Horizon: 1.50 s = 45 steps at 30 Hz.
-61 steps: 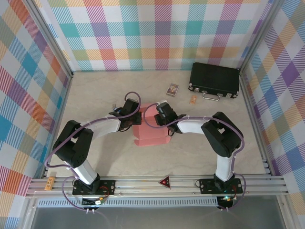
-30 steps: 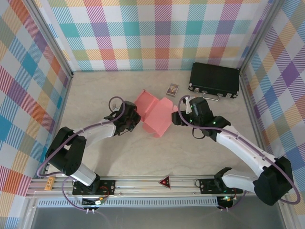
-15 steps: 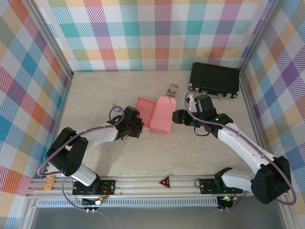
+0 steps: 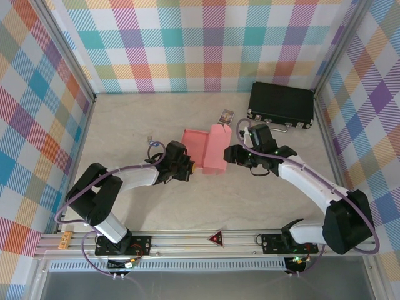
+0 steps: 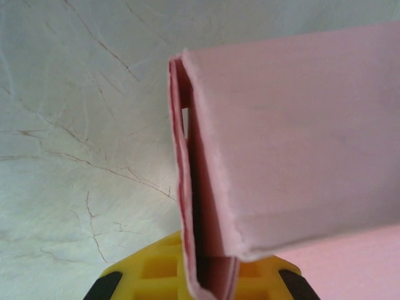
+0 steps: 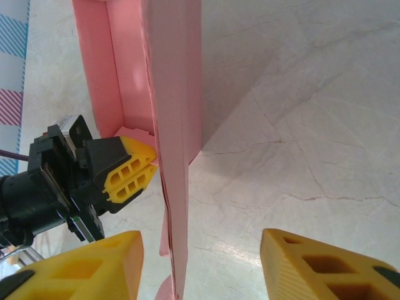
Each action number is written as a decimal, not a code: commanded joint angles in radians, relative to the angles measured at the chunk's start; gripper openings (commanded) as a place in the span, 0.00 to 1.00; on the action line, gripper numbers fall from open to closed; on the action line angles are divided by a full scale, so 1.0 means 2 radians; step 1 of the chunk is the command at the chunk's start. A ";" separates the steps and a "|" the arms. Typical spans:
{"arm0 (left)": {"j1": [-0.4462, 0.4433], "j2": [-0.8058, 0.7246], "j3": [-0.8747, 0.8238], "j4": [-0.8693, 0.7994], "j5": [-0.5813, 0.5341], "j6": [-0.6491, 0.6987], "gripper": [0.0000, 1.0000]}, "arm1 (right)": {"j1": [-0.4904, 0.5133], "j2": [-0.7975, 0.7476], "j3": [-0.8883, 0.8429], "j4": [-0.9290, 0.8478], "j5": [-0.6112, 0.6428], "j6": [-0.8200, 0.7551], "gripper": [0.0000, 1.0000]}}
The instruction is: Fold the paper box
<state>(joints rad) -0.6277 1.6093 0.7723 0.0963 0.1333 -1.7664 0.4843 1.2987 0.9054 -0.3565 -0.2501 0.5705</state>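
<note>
The salmon-pink paper box (image 4: 209, 149), partly folded with one wall raised, sits mid-tabletop (image 4: 250, 200), nearer the far edge. The left fingers (image 6: 128, 172) are pinched shut on its near-left edge. The right fingers (image 6: 312, 262) stand apart, straddling the upright wall.

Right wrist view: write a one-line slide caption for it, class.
Open right gripper straddles an edge of the upright paper box while the left gripper pinches it.
</note>
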 commanded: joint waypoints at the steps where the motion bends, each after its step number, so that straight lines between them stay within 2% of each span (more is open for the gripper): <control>1: -0.006 0.010 -0.008 -0.004 0.009 -0.012 0.00 | -0.001 0.007 0.017 0.010 -0.014 0.006 0.45; 18: -0.009 0.027 -0.010 0.012 0.021 -0.024 0.02 | 0.001 0.022 0.032 0.000 -0.011 0.003 0.06; 21: -0.009 0.031 -0.010 0.022 0.024 -0.024 0.14 | 0.000 0.024 0.043 -0.015 -0.002 0.001 0.03; 25: -0.010 0.029 -0.005 0.021 0.022 -0.016 0.43 | 0.001 0.026 0.053 -0.030 0.011 -0.001 0.03; 29: -0.010 0.025 -0.005 0.019 0.019 -0.007 0.67 | 0.001 0.027 0.062 -0.044 0.024 -0.006 0.03; 35: -0.010 0.001 -0.003 -0.005 -0.009 0.025 0.90 | 0.001 0.035 0.084 -0.071 0.047 -0.020 0.03; 37: -0.010 -0.013 -0.002 -0.018 -0.028 0.044 0.95 | 0.000 0.038 0.090 -0.077 0.051 -0.024 0.03; 40: -0.010 -0.040 0.000 -0.047 -0.060 0.083 0.97 | 0.001 0.047 0.099 -0.085 0.055 -0.029 0.03; 45: -0.009 -0.080 0.036 -0.152 -0.151 0.185 1.00 | 0.000 0.066 0.118 -0.101 0.056 -0.037 0.03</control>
<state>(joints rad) -0.6399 1.4963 0.7879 -0.0483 -0.0231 -1.5562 0.4843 1.4128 1.1057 -0.5190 -0.1497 0.5293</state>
